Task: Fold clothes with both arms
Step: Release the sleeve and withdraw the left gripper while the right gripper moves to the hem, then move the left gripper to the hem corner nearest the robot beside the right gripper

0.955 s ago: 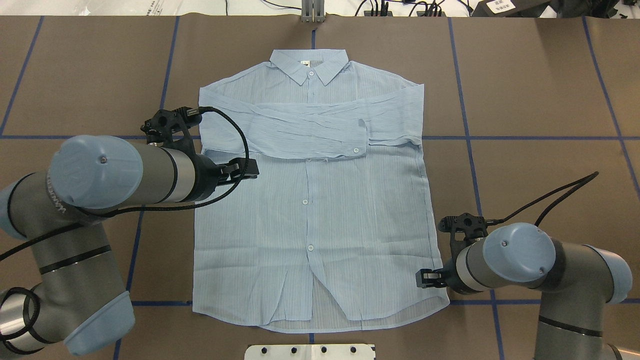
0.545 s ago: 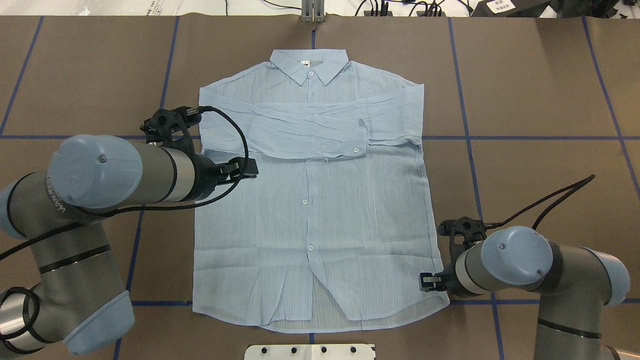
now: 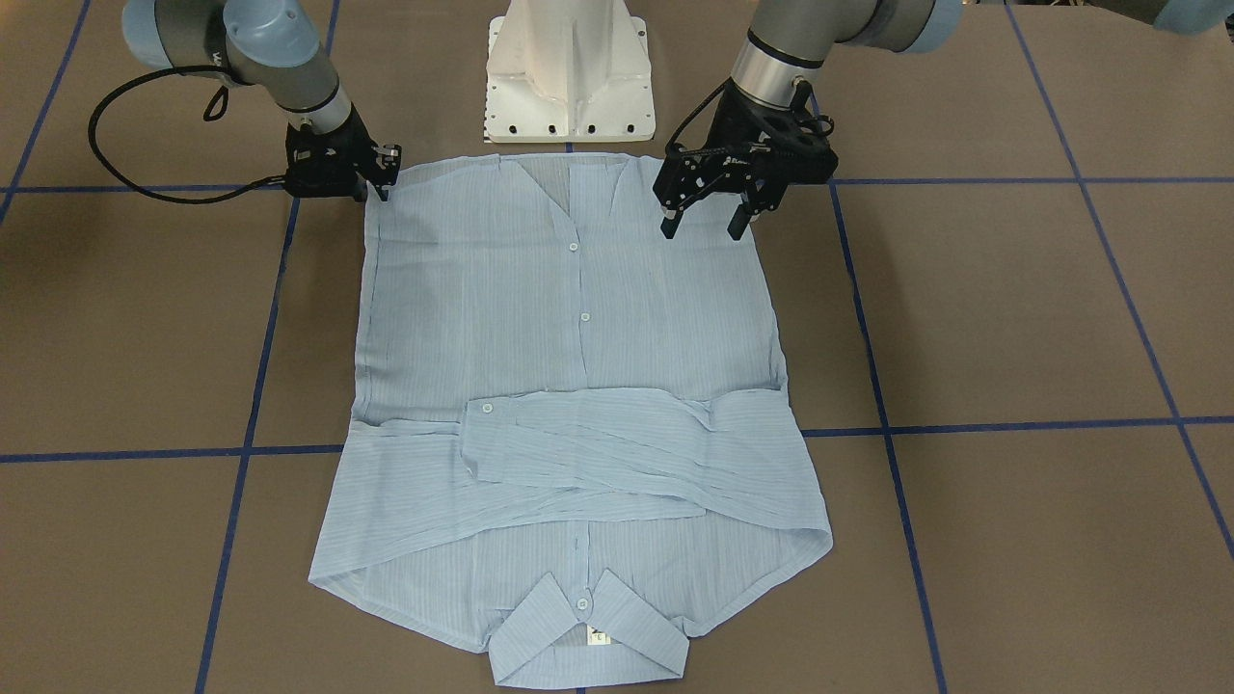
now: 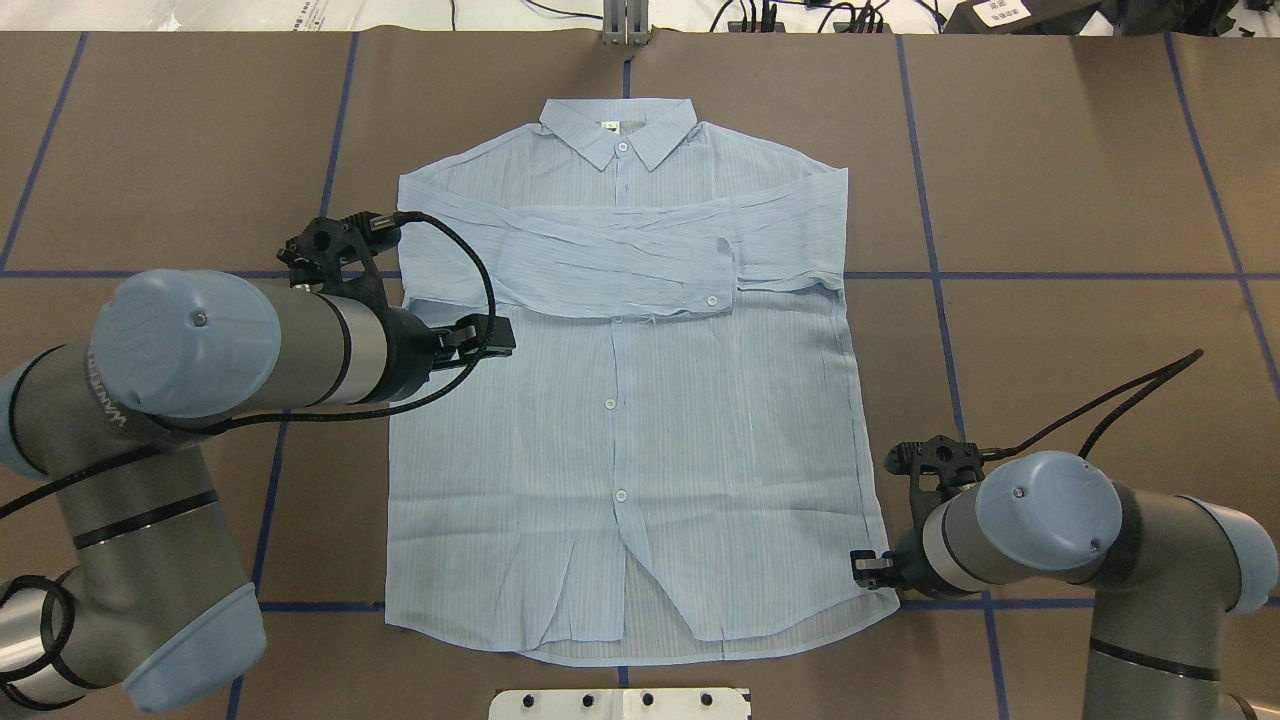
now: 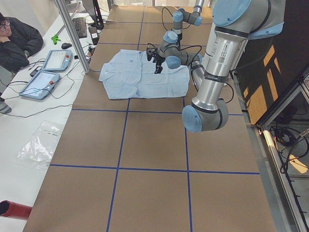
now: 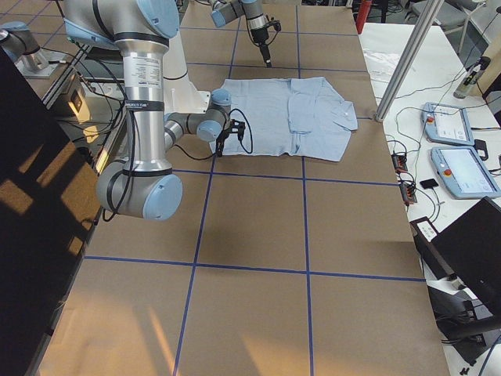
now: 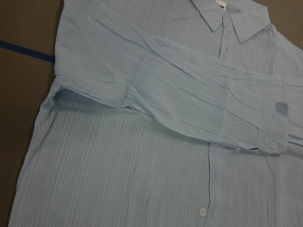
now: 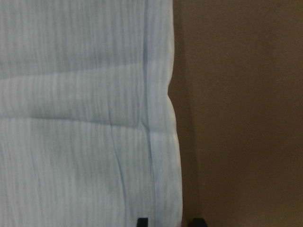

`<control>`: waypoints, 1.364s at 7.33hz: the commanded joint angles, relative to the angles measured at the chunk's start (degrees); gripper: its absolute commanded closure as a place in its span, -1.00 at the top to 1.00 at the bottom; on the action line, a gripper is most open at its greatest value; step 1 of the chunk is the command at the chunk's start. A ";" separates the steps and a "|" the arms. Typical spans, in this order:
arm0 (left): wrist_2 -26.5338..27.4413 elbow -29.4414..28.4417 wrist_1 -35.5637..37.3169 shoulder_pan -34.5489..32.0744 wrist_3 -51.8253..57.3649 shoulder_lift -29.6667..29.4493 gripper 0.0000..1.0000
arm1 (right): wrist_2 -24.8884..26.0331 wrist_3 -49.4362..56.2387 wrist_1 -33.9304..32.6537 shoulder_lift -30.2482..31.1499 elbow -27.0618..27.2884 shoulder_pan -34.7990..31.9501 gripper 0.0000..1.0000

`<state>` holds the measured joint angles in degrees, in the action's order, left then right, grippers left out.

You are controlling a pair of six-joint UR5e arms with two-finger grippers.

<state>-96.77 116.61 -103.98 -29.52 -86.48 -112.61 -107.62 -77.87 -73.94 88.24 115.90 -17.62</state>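
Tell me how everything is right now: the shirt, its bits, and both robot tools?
shirt: lying flat on the table, front up.
sleeves: both folded across the chest.
collar: folded down.
buttons: fastened down the front.
left tool: open, above the shirt's side, holding nothing.
right tool: open, low at the hem corner, one fingertip on each side of the shirt's edge.

Cannot read the neck label: too small. Shows only two fingertips of the right gripper at the wrist view's near edge. Overhead, mostly hidden beneath the right arm. Cuts off the shirt in both wrist views.
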 commanded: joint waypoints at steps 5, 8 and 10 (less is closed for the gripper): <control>0.00 0.02 0.00 0.08 0.00 -0.16 0.86 | -0.13 0.00 -0.07 -0.35 -0.59 0.21 -0.50; 0.00 -0.07 0.00 0.08 0.00 -0.07 0.81 | 0.39 0.00 0.02 -0.18 -0.15 0.13 -1.00; 0.00 -0.16 0.00 0.17 0.00 0.28 0.80 | 0.65 0.00 0.11 -0.79 1.95 0.04 -1.00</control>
<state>-96.77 116.49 -103.97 -29.42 -86.48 -112.53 -107.27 -77.87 -73.87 87.83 116.76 -17.53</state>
